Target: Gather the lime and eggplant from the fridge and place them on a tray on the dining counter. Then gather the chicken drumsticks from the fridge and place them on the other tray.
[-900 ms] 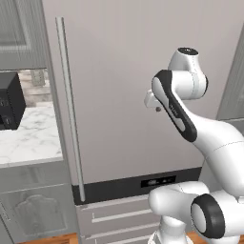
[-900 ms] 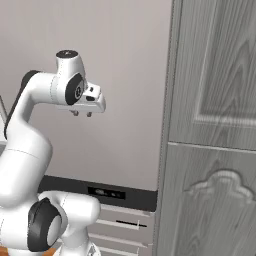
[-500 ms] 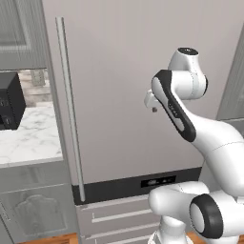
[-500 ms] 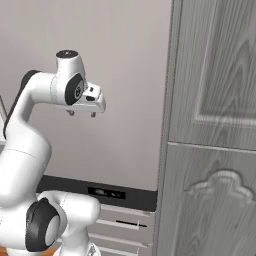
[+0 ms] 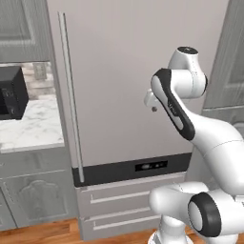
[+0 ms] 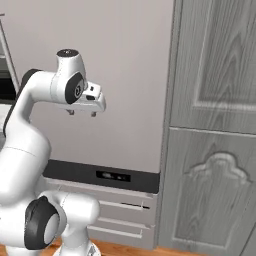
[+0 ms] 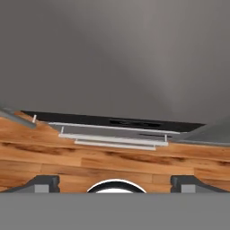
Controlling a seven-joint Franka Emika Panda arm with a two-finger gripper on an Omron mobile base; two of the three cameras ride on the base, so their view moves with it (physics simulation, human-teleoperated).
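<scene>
The fridge point(image 5: 119, 66) stands shut, its grey door point(image 6: 130, 75) facing me and its long vertical handle point(image 5: 70, 100) on the left edge. The lime, eggplant and chicken drumsticks are hidden behind that door. The trays and the dining counter are out of view. My gripper point(image 6: 82, 113) hangs open just in front of the door at mid height, right of the handle, pointing downward with nothing between its fingers. In the hand view the gripper point(image 7: 116, 183) looks down the door point(image 7: 112, 54), fingertips point(image 7: 42, 183) spread far apart.
A black microwave point(image 5: 10, 93) sits on a marble counter point(image 5: 28, 128) left of the fridge. Freezer drawers point(image 5: 124, 200) lie under the black display strip. A tall grey cabinet point(image 6: 215, 125) flanks the fridge on the right. Wooden floor point(image 7: 112, 157) lies below.
The fingers have spread from about half open to wide open. I have backed a little away from the fridge, which stays shut.
</scene>
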